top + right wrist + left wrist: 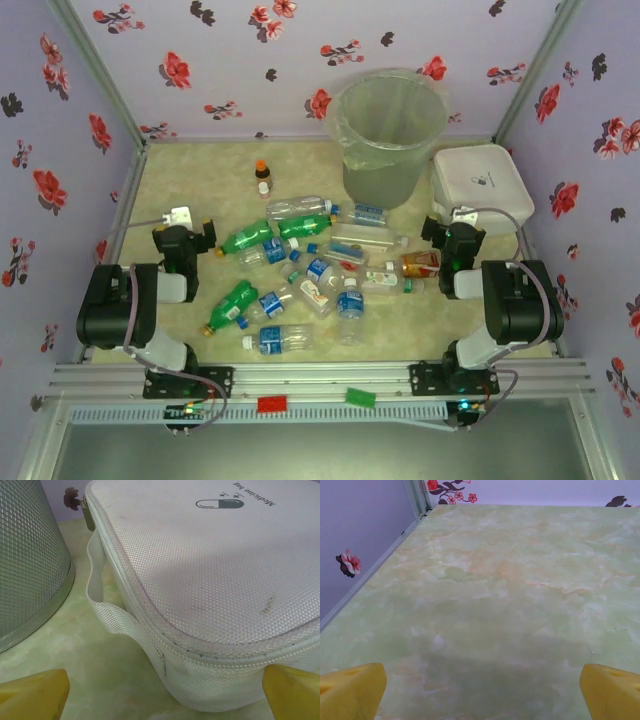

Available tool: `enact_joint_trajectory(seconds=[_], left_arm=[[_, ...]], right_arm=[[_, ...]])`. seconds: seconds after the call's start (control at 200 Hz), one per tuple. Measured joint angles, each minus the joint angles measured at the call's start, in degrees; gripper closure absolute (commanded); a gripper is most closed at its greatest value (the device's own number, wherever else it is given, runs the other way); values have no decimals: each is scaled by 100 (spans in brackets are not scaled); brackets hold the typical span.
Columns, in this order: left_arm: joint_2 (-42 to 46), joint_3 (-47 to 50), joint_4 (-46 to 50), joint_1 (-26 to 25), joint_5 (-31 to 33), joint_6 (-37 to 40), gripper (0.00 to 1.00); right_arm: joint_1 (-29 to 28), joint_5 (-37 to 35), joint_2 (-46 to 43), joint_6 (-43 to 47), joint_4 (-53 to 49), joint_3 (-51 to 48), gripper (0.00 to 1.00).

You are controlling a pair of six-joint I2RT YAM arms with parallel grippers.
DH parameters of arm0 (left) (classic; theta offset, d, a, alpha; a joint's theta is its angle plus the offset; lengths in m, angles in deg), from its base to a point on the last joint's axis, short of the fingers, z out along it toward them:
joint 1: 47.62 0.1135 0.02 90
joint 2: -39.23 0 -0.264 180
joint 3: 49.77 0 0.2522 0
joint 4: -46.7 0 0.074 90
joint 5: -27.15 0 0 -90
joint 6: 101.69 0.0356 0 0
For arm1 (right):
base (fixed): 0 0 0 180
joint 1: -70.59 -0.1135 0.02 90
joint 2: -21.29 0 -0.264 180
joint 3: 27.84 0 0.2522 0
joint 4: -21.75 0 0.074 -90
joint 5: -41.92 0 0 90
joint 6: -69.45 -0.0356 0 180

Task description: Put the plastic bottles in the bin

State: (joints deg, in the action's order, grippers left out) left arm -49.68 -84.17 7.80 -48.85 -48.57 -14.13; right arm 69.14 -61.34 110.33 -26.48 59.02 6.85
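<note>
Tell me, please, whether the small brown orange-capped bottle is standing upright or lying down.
Upright. From above, the brown bottle stands with its orange cap on top, while the plastic bottles nearby lie on their sides.

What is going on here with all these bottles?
Two robot arms should put the bottles in the bin, but nothing is held yet. The left tool is open over bare table; the right tool is open, facing the white box. The bottles lie scattered between the arms; the bin looks empty.
</note>
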Motion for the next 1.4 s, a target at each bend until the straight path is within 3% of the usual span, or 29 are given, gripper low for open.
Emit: enact_joint_trajectory(seconds=[0.9, 1.035, 1.235, 1.4], left_arm=[[2, -42, 85, -15, -83, 2, 0], [219, -42, 262, -74, 26, 0, 0], [1309, -190, 1038, -431, 632, 44, 0], [2380, -726, 2376, -627, 791, -501, 0]], right_arm=[[7, 68, -42, 0, -50, 11, 0], [-61, 9, -695, 44, -654, 35, 0], [-240, -306, -2044, -238, -1919, 546, 0], [-476, -321, -2767, -876, -3703, 1567, 0]])
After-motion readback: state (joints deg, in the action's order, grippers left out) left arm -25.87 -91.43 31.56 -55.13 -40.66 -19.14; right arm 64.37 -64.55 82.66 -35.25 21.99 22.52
